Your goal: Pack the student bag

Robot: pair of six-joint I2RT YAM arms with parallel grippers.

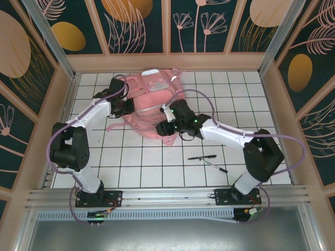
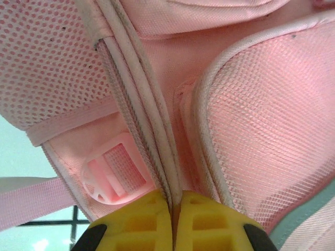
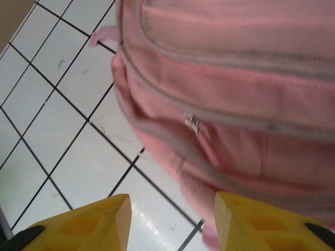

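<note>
The student bag (image 1: 152, 91), a soft pink backpack, lies on the white tiled table toward the back middle. My left gripper (image 1: 127, 108) is at the bag's left side. In the left wrist view this gripper (image 2: 174, 201) is shut on a piped seam of the bag (image 2: 261, 120), next to a pink plastic buckle (image 2: 112, 175). My right gripper (image 1: 164, 125) is at the bag's near right corner. Seen from the right wrist, it (image 3: 172, 214) is open just below the bag (image 3: 225, 89), with tile between its fingers and a fold of pink fabric touching the right finger (image 3: 235, 219). A metal zipper pull (image 3: 191, 121) shows above.
A black pen and a whitish pen lie on the tiles in front of the right arm. Wooden walls (image 1: 167, 61) surround the table. A pink strap (image 1: 116, 127) trails from the bag's near left.
</note>
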